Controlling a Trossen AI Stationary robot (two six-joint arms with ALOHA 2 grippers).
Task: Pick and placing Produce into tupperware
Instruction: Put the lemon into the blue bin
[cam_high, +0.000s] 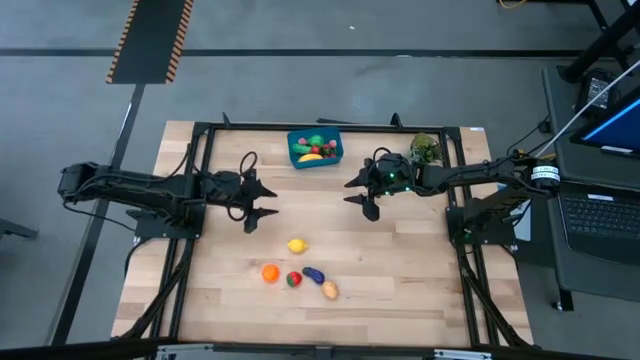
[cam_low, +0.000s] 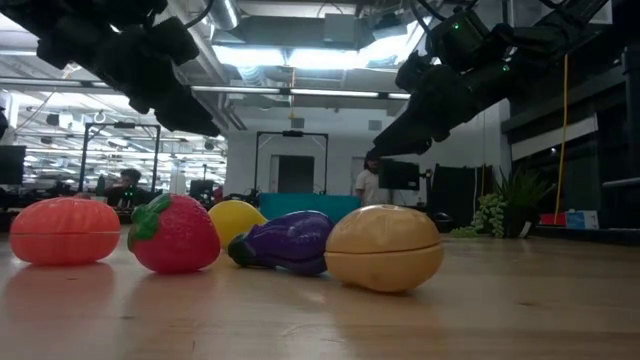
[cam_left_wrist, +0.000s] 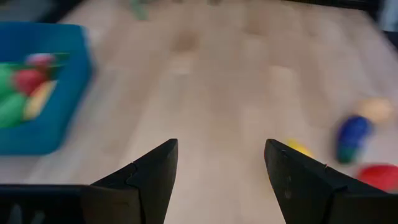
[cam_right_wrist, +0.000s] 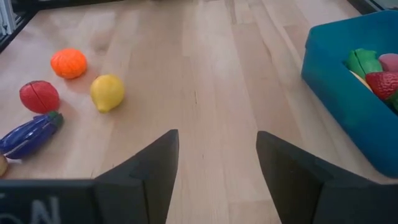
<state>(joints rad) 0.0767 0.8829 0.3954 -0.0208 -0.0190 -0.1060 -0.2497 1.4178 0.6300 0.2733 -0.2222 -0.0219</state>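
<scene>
We see a wooden table (cam_high: 400, 270) with two dark robot arms over it. The left gripper (cam_high: 262, 201) hangs over the left middle of the table. Its jaws are apart and there is nothing between them. The right gripper (cam_high: 363, 197) hangs over the right middle of the table, near the blue box (cam_high: 335, 147). Its jaws are apart too, and they hold nothing.

The blue box sits at the far edge of the table, between the two arms. Some toy food is already in it. We can see a red strawberry (cam_right_wrist: 380, 82), something green (cam_right_wrist: 362, 61) and something yellow (cam_high: 311, 157) inside.

Five toy foods lie on the table nearer the front, well apart from the box. The yellow lemon (cam_high: 296, 245) lies on its own, closest to the grippers. In front of it is a loose row: the orange (cam_high: 270, 272), a red strawberry (cam_high: 293, 279), the purple eggplant (cam_high: 314, 275) and the tan potato (cam_high: 329, 290). The eggplant and the potato lie just beside each other.

A green leafy plant (cam_high: 425, 149) sits at the far right corner of the table. In the room behind, a person (cam_low: 368, 180) stands far off.
</scene>
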